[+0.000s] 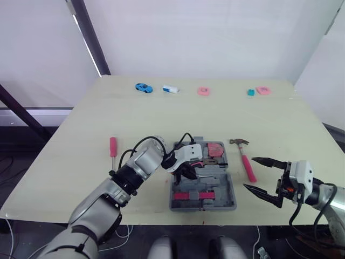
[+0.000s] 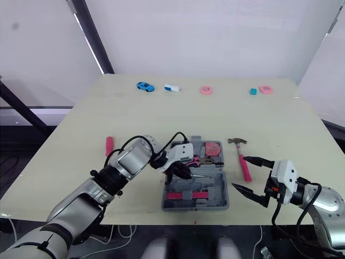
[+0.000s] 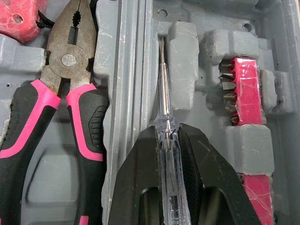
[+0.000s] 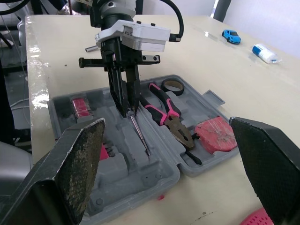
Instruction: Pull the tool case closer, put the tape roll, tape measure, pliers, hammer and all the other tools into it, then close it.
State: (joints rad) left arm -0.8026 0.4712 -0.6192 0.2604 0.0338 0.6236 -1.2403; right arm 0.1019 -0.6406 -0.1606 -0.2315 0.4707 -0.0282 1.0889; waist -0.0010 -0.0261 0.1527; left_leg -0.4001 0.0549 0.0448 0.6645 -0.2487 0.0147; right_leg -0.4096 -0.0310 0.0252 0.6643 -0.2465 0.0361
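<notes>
Worktop point(image 1: 161, 116): pale, carried everything listed below.
Tool case point(image 1: 229, 189): grey, lay open and flat near the worktop's front edge, between the two arms.
Left gripper point(image 3: 168, 136): reached down into the tool case; black fingers point(image 3: 136, 173) were clamped on the handle of the clear-handled screwdriver.
Clear-handled screwdriver point(image 3: 164, 89): lay along a moulded groove of the case, shaft pointing away from the fingers, tip at the groove's end.
Pliers point(image 3: 70, 61): pink-and-black handles, lay inside the case just beside the screwdriver's groove, across a ridge from it.
Bit holder point(image 3: 239, 93): pink, seated in its recess on the screwdriver's other side, bits showing.
Tape roll point(image 4: 172, 85): brownish ring, sat inside the case beside the pliers' handles.
Tape measure point(image 4: 214, 135): pink, sat in the case next to the pliers' nose.
Hammer point(image 1: 245, 159): pink handle, lay on the worktop just to the right of the case, outside it, head toward the far side.
Pink-handled screwdriver point(image 1: 113, 147): lay on the worktop well to the left of the case.
Right gripper point(image 1: 248, 172): hovered right of the case near the front edge, close to the hammer's handle; fingers point(image 4: 79, 159) were spread wide, holding nothing.
Far edge: blue toy car point(image 1: 143, 87), white-and-blue item point(image 1: 171, 89), two pink rings point(image 1: 203, 91) point(image 1: 263, 90) and small teal block point(image 1: 250, 93), all well apart from the case.
</notes>
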